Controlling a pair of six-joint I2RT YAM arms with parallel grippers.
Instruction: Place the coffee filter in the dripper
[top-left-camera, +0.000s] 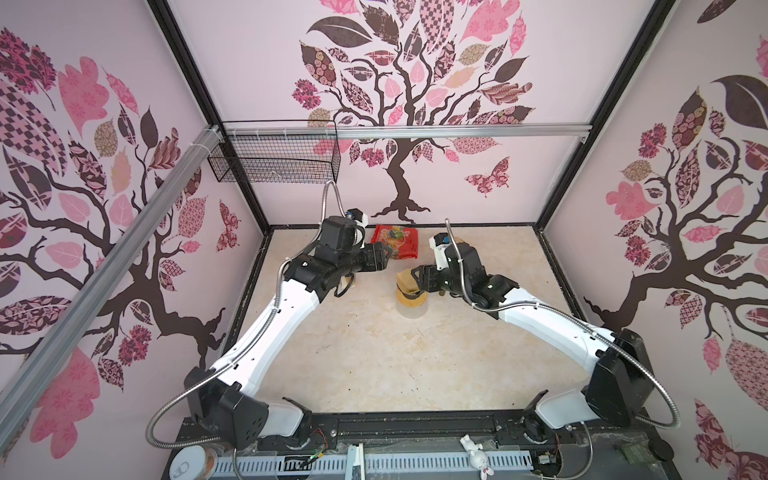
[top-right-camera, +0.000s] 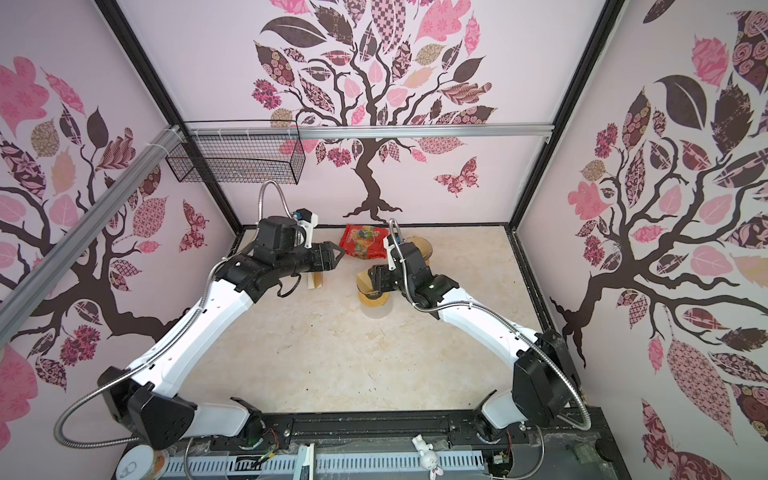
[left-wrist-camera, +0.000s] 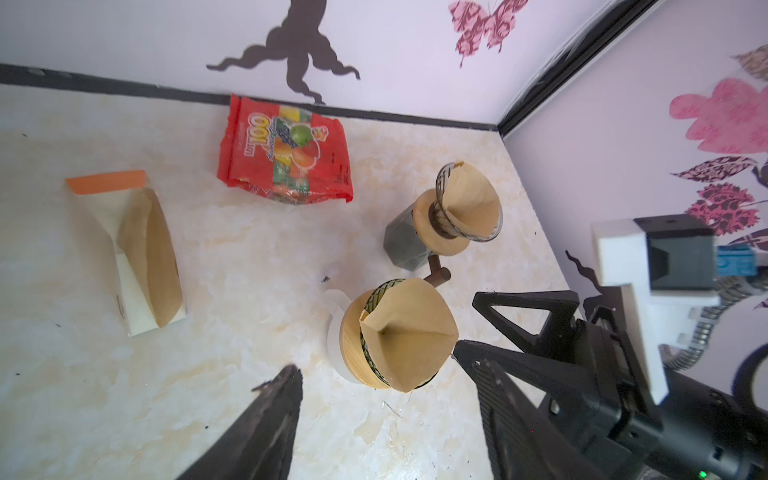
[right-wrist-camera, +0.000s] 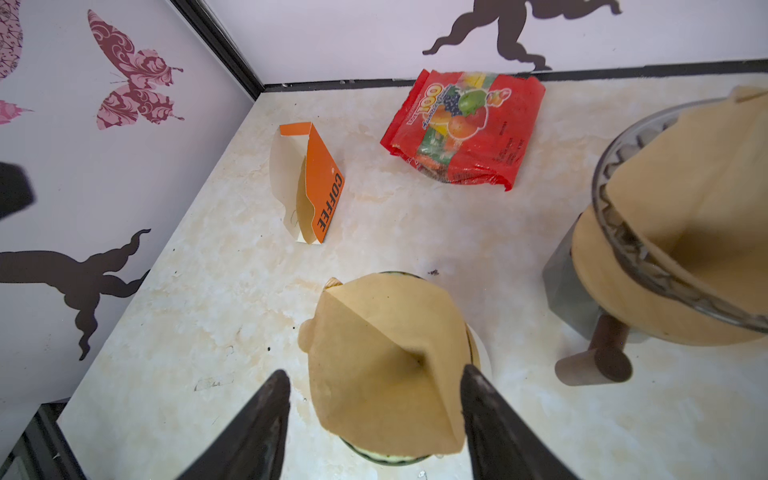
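The coffee filter (right-wrist-camera: 386, 365) sits opened out as a brown paper cone in the dripper (left-wrist-camera: 352, 338), a ribbed glass funnel with a wooden collar. The dripper stands on a clear cup (top-left-camera: 411, 311) near the middle of the bench (top-left-camera: 374, 357). The paper rises above the funnel's rim and overhangs it on one side. The right end effector (right-wrist-camera: 374, 371) hangs directly over it, released: its two black fingers (right-wrist-camera: 266, 415) are spread wide, one on each side of the cone, and do not pinch the paper. One fingertip overlaps the filter's edge in the right wrist view; whether it touches cannot be told.

The left end effector (top-left-camera: 386, 254) hovers above the bench near a red snack bag (left-wrist-camera: 286, 153) that lies by the back wall. It is released too, its fingers wide apart with nothing between them.

Just beside the dripper, toward the back right, a second dripper (left-wrist-camera: 424, 232) stands on a grey cup (left-wrist-camera: 401, 245). It has its own paper cone (left-wrist-camera: 469, 199) inside and a brown wooden handle (left-wrist-camera: 438, 276) pointing toward the first. On the left of the bench sits an open white-and-orange box (right-wrist-camera: 320, 187) marked COFFEE, with more brown filters (left-wrist-camera: 149, 257) showing in it
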